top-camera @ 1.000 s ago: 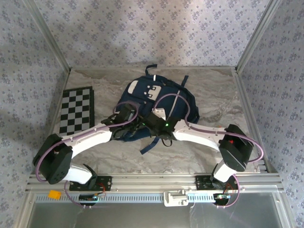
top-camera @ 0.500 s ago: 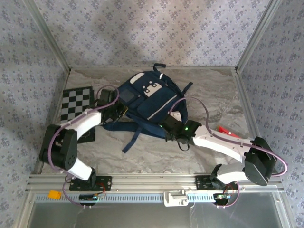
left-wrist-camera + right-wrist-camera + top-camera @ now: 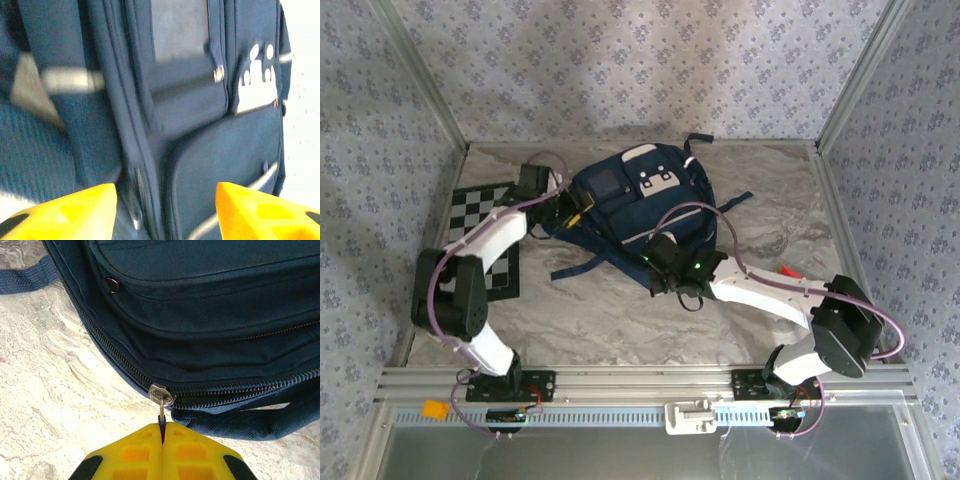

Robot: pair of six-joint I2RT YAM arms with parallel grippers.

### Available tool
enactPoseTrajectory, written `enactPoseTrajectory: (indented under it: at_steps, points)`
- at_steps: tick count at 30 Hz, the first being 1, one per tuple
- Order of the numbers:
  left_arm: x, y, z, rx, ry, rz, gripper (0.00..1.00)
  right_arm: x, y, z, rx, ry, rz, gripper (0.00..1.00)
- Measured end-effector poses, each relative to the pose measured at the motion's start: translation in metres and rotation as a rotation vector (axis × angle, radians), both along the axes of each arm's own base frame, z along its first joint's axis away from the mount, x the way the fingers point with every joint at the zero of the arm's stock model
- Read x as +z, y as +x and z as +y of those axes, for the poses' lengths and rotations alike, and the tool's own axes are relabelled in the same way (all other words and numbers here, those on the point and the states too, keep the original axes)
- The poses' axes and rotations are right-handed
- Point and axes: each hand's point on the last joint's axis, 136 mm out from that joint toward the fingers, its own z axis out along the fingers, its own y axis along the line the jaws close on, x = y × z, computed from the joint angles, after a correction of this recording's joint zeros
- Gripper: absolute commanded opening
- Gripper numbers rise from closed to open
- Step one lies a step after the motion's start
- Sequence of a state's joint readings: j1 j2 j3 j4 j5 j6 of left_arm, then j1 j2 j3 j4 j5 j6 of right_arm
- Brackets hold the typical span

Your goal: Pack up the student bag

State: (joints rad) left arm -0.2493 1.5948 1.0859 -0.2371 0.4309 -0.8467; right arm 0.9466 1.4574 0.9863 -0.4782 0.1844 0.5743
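Note:
The student bag (image 3: 638,198), navy with a white-flapped pocket, lies flat at the back middle of the table. My left gripper (image 3: 571,212) sits at its left edge. In the left wrist view this gripper (image 3: 165,216) stands open, its yellow fingertips (image 3: 65,212) wide apart over the bag's side seam and zip (image 3: 145,150), holding nothing. My right gripper (image 3: 666,264) is at the bag's near edge. In the right wrist view it (image 3: 163,432) is shut on the metal zipper pull (image 3: 162,411), which hangs from the slider (image 3: 160,393) on the bag's main zip (image 3: 240,385).
A black-and-white checkerboard (image 3: 480,235) lies flat to the left of the bag, partly under my left arm. A small red object (image 3: 786,270) lies on the marble table (image 3: 620,320) near my right arm. Dark straps (image 3: 582,265) trail from the bag toward the front.
The left gripper has opened and let go of the bag. The bag has turned and shifted toward the back. The right gripper has barely moved, still holding the zipper pull.

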Motion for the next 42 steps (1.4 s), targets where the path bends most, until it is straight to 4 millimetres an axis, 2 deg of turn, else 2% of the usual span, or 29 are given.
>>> enactPoseTrajectory:
  at_steps: [6,9,14,18,21,25,30,36,39,42]
  points:
    - [-0.012,-0.072,-0.053,-0.072,-0.067,0.103,0.57,-0.013,-0.001,0.006,0.018,-0.015,0.024,0.0]
    - [-0.023,-0.094,-0.065,-0.053,-0.085,0.175,0.59,-0.013,-0.002,0.007,0.022,-0.015,0.022,0.0]
    - [-0.033,-0.108,-0.086,0.024,-0.146,0.243,0.59,-0.013,-0.001,0.006,0.026,-0.024,0.01,0.0]
    - [-0.048,-0.113,-0.106,0.066,-0.168,0.293,0.5,-0.013,-0.001,0.007,0.028,-0.025,0.007,0.0]
    - [-0.061,-0.117,-0.113,0.112,-0.162,0.331,0.4,-0.014,0.0,0.008,0.029,-0.027,0.006,0.0]
    - [-0.073,-0.121,-0.112,0.182,-0.171,0.357,0.2,-0.018,0.001,0.008,0.027,-0.034,0.007,0.0]
    - [-0.077,-0.12,-0.108,0.217,-0.157,0.352,0.0,-0.018,0.002,0.008,0.023,-0.043,-0.002,0.0]
    - [-0.064,-0.114,-0.089,0.213,-0.12,0.293,0.0,-0.014,0.002,-0.005,0.003,-0.015,-0.02,0.0]
    - [-0.056,-0.104,-0.063,0.234,-0.094,0.265,0.0,-0.009,0.006,-0.024,-0.038,-0.013,-0.027,0.0]
    - [-0.049,-0.094,-0.036,0.257,-0.07,0.236,0.0,-0.012,0.012,-0.047,-0.082,-0.047,-0.019,0.0]
